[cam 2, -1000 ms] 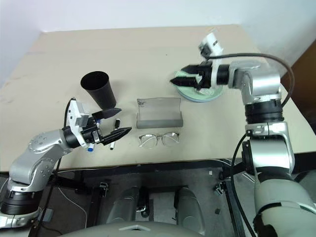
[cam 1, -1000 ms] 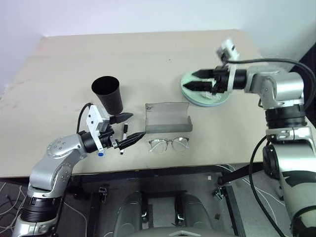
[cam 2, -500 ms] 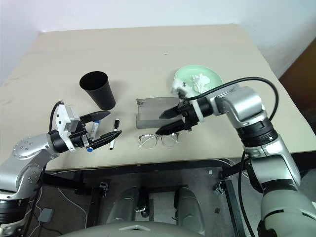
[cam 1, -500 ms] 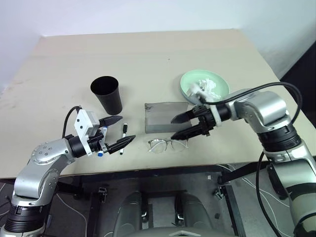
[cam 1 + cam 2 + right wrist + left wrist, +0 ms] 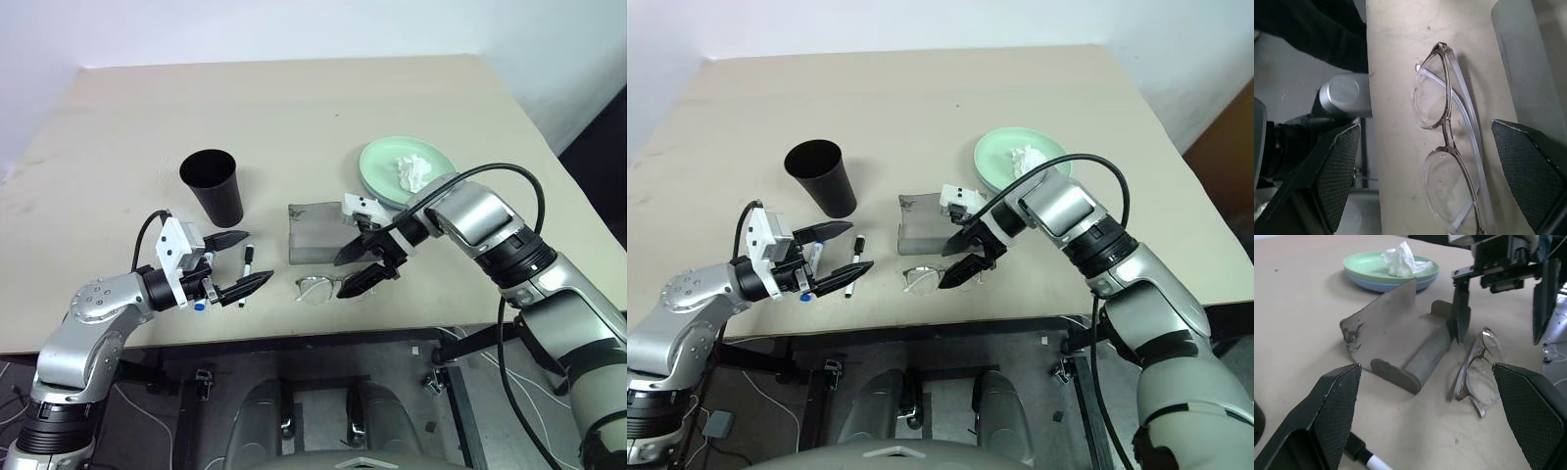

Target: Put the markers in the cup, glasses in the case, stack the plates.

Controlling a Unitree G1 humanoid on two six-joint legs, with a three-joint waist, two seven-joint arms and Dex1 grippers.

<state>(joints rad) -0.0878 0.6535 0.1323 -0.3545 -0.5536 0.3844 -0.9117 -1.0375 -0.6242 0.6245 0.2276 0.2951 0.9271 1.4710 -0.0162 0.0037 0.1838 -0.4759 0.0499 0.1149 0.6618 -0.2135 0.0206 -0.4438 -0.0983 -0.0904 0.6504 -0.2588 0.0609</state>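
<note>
Left eye view: the right gripper is hanging wide open and empty at frame centre, straddling the glasses, which are lying just below-left of it beside the case, long axis running left-right, nearer this arm.

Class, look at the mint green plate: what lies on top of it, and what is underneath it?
On the mint green plate lies a crumpled white tissue. Under it, the left wrist view shows the rim of the light blue plate. The rest of the blue plate is covered.
</note>
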